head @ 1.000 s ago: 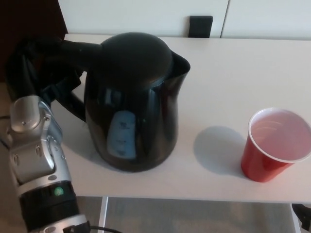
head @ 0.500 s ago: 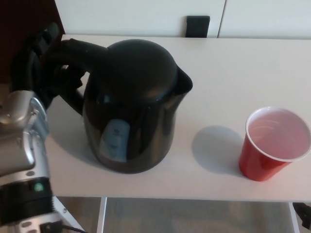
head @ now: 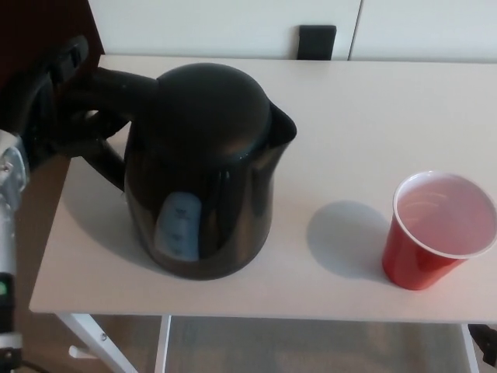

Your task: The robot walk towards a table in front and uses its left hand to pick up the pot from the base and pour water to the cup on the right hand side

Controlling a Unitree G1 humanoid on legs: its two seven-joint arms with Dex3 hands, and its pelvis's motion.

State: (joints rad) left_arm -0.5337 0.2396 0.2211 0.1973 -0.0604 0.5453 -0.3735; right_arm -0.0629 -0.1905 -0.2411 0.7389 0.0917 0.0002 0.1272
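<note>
Near edge, lower right of the frame: a red cup (head: 437, 231) is seen standing upright on the white table (head: 365, 101), well apart from the pot. Its pale inside looks empty, though a shallow layer of water cannot be ruled out from this angle.

Centre-left: the black pot (head: 203, 175) is seen upright, spout turned toward the cup, lid shut. A bluish level window is visible on its side, but the water level cannot be read. No base is visible under it; the pot is resting on the table.

Upper left of the frame: the left hand (head: 54, 109) is wrapped around the pot's handle, fingers closed on it. The right hand is partly visible at the lower right edge.

Progress, as judged: the approach and the grasp are done. Left to do: the pot must be carried over to the cup, tipped, and water poured. No tilt is seen yet.

Far edge: a dark block (head: 317, 42) sits against the wall.
</note>
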